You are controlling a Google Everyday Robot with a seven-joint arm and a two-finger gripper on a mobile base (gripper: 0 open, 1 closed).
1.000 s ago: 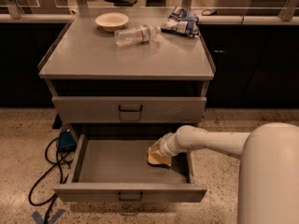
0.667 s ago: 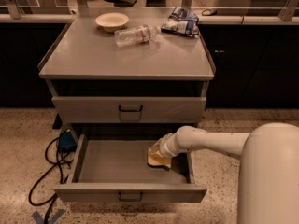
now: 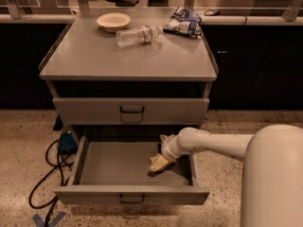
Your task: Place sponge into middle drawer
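The middle drawer (image 3: 113, 163) of the grey metal cabinet is pulled out, with its front and dark handle (image 3: 131, 200) nearest the camera. A pale yellow finger of my open gripper is inside it, at the right. My gripper (image 3: 164, 150) reaches in from the right on the white arm (image 3: 213, 143). Its end is low in the drawer, with its fingers spread wide open. The gripper's fingers show beyond the wrist.
The drawer front above (image 3: 131, 110) is closed. On the cabinet top lie a cream bowl (image 3: 113, 21), a plastic bottle (image 3: 138, 35) on its side and a blue-white bag (image 3: 182, 21). A blue box with black cables (image 3: 66, 143) lies on the floor at the left.
The gripper's fingers have opened wide since before. The arm has hardly moved.
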